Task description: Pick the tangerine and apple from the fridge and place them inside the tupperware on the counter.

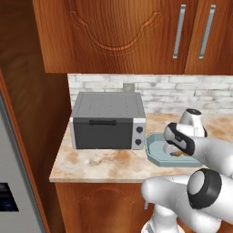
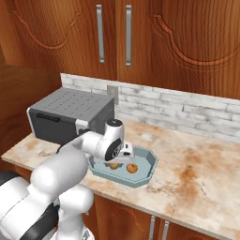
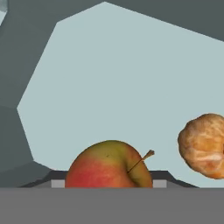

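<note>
The pale blue-grey tupperware (image 2: 146, 172) lies on the speckled counter (image 1: 100, 161), right of the toaster oven. My gripper (image 2: 118, 159) reaches down into it, shut on the red-and-yellow apple (image 3: 110, 164), which sits low between the two dark fingertips (image 3: 56, 178) just over the container floor. The apple (image 2: 113, 165) peeks out under the hand in the right base view. The orange tangerine (image 3: 203, 145) rests on the tupperware floor beside it, also seen as the tangerine (image 2: 132, 168). A strip of the grey fridge (image 1: 13, 182) door shows at the far left.
A grey toaster oven (image 1: 108, 120) stands on the counter just left of the tupperware (image 1: 157, 157). Wooden wall cabinets (image 1: 136, 32) hang above, with a white brick backsplash behind. Open counter stretches to the right (image 2: 197, 159).
</note>
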### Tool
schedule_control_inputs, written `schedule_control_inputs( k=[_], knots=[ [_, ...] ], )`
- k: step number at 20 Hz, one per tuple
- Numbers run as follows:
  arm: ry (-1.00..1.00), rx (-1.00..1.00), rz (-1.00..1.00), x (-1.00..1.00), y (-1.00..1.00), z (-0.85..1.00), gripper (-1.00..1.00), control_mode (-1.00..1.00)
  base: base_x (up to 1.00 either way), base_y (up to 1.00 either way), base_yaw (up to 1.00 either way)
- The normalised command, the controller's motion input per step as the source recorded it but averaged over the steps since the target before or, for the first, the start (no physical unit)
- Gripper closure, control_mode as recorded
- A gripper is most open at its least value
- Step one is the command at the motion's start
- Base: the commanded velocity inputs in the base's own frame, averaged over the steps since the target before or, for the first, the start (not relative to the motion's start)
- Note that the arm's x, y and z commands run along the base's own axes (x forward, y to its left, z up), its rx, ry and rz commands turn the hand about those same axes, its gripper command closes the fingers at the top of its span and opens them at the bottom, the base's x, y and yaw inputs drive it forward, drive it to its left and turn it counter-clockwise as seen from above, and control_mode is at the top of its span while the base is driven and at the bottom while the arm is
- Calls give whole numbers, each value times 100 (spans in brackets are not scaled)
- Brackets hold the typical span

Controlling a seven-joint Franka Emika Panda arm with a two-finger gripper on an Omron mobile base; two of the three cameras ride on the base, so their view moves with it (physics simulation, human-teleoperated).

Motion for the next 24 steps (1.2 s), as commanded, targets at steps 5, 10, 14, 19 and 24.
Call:
schedule_control_inputs(
  k=[5,10,14,19,24],
  knots=[
    [0,-4,0,21,1,-33,-100,-100,0,0,0],
    [-3,0,0,5,0,-9,-100,-100,0,0,0],
    [-18,2,0,-11,-1,18,-100,-100,0,0,0],
    [-38,1,0,-35,0,61,-100,-100,0,0,0],
    [-18,8,0,-29,0,72,-100,-100,0,0,0]
  ],
)
